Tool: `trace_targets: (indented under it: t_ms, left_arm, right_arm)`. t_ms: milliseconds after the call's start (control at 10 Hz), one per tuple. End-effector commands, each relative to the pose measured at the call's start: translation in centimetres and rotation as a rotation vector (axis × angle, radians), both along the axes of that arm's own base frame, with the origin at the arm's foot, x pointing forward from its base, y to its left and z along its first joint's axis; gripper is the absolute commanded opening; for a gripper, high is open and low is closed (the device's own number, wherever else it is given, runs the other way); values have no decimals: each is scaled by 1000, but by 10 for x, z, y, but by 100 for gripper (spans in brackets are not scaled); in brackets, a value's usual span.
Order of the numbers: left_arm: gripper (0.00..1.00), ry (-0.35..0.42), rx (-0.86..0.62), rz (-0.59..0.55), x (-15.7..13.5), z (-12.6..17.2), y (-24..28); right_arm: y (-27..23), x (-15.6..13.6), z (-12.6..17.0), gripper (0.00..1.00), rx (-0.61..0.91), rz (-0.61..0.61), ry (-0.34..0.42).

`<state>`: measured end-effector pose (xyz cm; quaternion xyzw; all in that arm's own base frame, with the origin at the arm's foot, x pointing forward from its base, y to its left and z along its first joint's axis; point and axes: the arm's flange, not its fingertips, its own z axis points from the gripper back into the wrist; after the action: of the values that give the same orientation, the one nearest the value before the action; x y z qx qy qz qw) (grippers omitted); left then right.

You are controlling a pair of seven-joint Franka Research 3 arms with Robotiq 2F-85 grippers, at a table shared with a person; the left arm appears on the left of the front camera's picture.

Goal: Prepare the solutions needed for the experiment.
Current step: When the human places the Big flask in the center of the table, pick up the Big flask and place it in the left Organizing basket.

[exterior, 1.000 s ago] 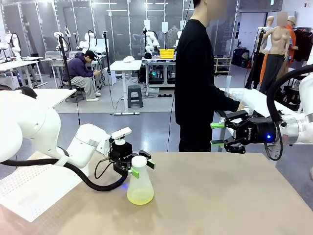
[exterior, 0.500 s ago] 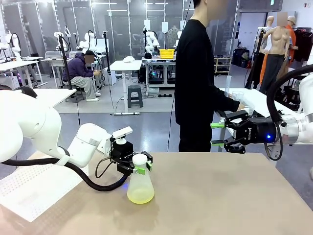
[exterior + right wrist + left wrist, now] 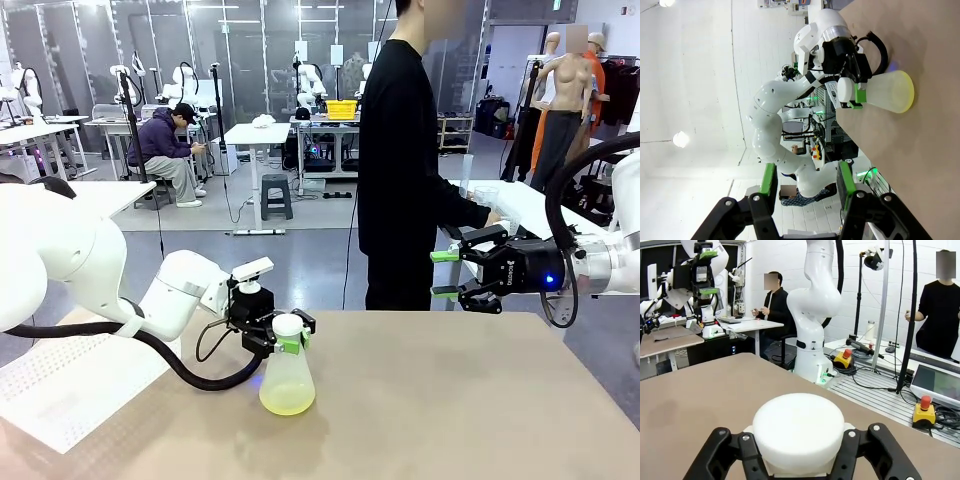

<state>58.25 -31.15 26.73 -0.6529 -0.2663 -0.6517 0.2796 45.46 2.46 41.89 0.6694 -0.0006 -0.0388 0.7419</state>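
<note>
One flask [image 3: 287,373] stood on the table [image 3: 450,400], one shallow layer of yellow-green liquid [image 3: 287,402], neck clamped by left gripper [image 3: 283,340], right gripper [image 3: 446,275] held open, empty.

I am in a big robot lab. Behind my table [image 3: 450,400] I see more white robot arms [image 3: 305,85], work desks [image 3: 255,135] and a person [image 3: 165,145] sitting.

One flask [image 3: 287,378] stands on the one table [image 3: 450,400], with one white cap [image 3: 287,325] and one shallow layer of yellow-green solution [image 3: 287,403]. Two grippers: left [image 3: 283,338] and right [image 3: 446,274]. One person [image 3: 400,160] stands across the table; another [image 3: 165,150] sits farther off.
</note>
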Motion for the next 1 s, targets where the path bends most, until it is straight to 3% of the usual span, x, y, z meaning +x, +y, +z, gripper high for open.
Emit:
trace_targets:
  t_ms: [0, 400, 700, 900]
  left_arm:
    - [0, -6, 8, -50, -9, 26, -12]
    - [0, -78, 28, -88, -23, 71, -20]
    - [0, -87, 45, -66, -20, 100, 12]
    - [0, -127, 76, 12, -21, 124, 47]
  right_arm:
    - [0, -1, 1, 61, -3, 7, -2]
    - [0, -1, 1, 61, -3, 7, -2]
    - [0, -1, 1, 61, -3, 7, -2]
    - [0, -1, 1, 61, -3, 7, -2]
